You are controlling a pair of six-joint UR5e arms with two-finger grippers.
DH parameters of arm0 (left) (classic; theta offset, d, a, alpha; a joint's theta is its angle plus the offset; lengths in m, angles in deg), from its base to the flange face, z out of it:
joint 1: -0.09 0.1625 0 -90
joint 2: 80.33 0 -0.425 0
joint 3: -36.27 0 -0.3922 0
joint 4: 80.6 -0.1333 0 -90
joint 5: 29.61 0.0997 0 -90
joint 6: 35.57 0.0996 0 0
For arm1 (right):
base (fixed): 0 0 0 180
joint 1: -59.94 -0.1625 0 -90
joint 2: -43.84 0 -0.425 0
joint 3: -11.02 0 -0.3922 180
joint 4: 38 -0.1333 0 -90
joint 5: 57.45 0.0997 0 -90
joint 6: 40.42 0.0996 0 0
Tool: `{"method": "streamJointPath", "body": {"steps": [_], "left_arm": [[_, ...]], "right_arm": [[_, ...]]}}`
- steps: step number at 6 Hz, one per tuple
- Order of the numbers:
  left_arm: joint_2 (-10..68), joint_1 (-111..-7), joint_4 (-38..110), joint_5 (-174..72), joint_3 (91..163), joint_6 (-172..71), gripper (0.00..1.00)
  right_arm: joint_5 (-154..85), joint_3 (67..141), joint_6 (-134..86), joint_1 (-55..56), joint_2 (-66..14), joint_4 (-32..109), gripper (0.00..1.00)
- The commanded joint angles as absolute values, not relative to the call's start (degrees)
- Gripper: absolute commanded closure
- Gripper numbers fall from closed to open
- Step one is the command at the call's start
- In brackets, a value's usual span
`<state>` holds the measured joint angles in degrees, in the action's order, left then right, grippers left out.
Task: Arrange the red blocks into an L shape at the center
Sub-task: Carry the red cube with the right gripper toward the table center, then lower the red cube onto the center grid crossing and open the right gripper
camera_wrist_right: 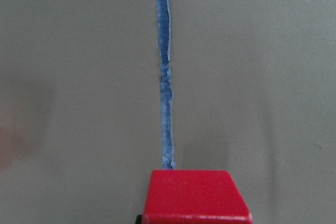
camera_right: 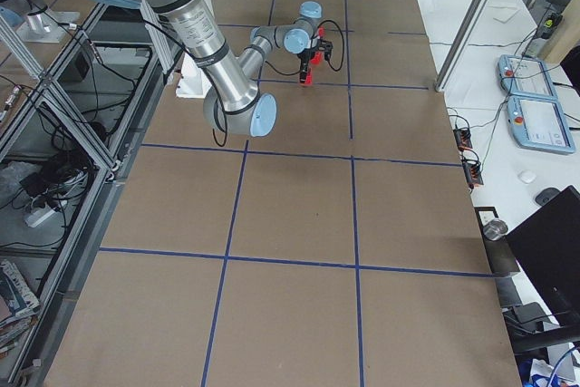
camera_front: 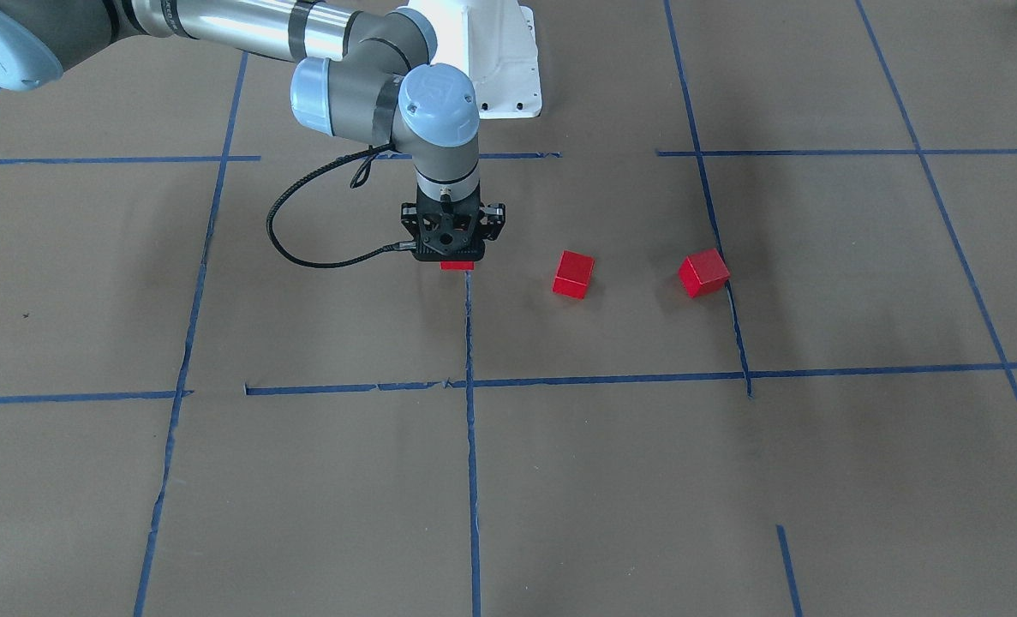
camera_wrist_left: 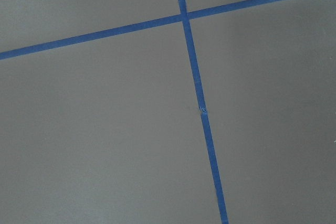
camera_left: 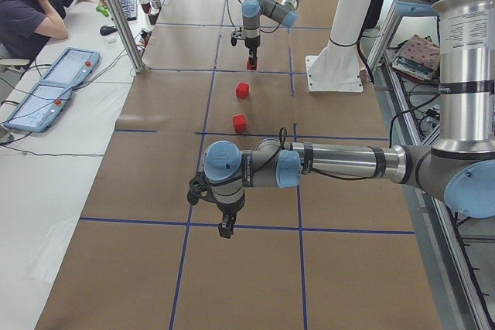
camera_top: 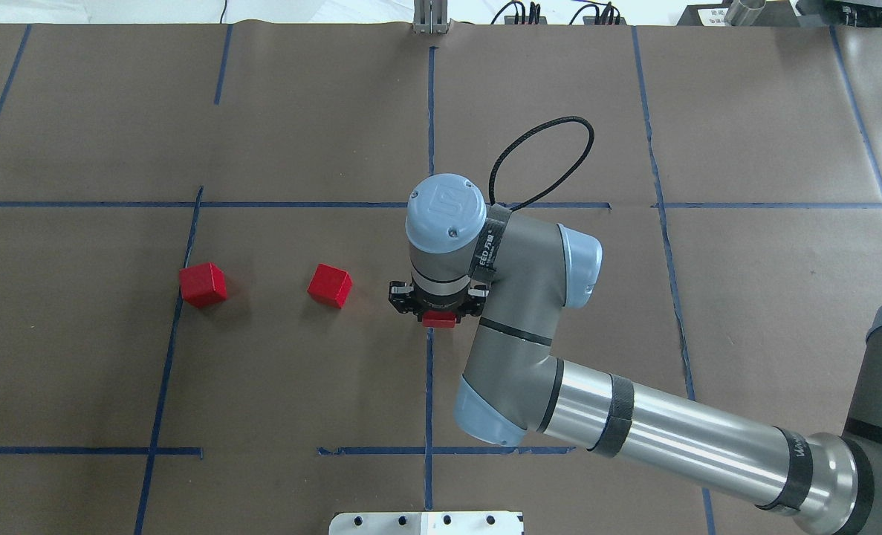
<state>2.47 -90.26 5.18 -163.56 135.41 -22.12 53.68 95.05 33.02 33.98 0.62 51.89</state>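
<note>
**Front view:** my right gripper (camera_front: 454, 255) points straight down, its jaws closed on one red block (camera_front: 457, 266). It is over the blue tape line (camera_front: 469, 343) that splits the centre cell (camera_front: 345, 326). A second block (camera_front: 573, 274) lies in the same cell, apart from the first. The third block (camera_front: 703, 272) sits at the cell's border tape (camera_front: 735, 334).

**Overhead view:** the three blocks form a rough row.

**Left side view:** my left gripper (camera_left: 225, 229) hangs well apart from the blocks; I cannot tell how far it is open.

**Right wrist view:** the gripped block hides part of the tape line.
</note>
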Motion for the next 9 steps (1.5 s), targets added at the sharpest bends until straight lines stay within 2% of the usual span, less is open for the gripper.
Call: {"method": "streamJointPath", "body": {"steps": [1, 3, 5, 8, 9], "left_arm": [[2.46, -90.26, 5.18, -163.56, 135.32, -22.12, 0.00], [2.46, -90.26, 5.18, -163.56, 135.32, -22.12, 0.00], [2.46, -90.26, 5.00, -163.56, 135.32, -22.12, 0.00], [2.38, -90.26, 4.91, -163.56, 135.24, -22.12, 0.00], [2.46, -90.26, 4.91, -163.56, 135.24, -22.12, 0.00]], "right_arm": [[53.64, 93.20, 32.70, 34.36, 1.90, 51.82, 0.67], [53.73, 93.02, 32.35, 34.54, 2.09, 51.82, 0.63], [53.64, 93.02, 32.26, 34.80, 2.00, 51.91, 0.47], [53.38, 92.14, 31.30, 34.89, 2.35, 51.82, 0.30], [53.38, 92.14, 31.04, 34.89, 2.35, 51.82, 0.09]]}}
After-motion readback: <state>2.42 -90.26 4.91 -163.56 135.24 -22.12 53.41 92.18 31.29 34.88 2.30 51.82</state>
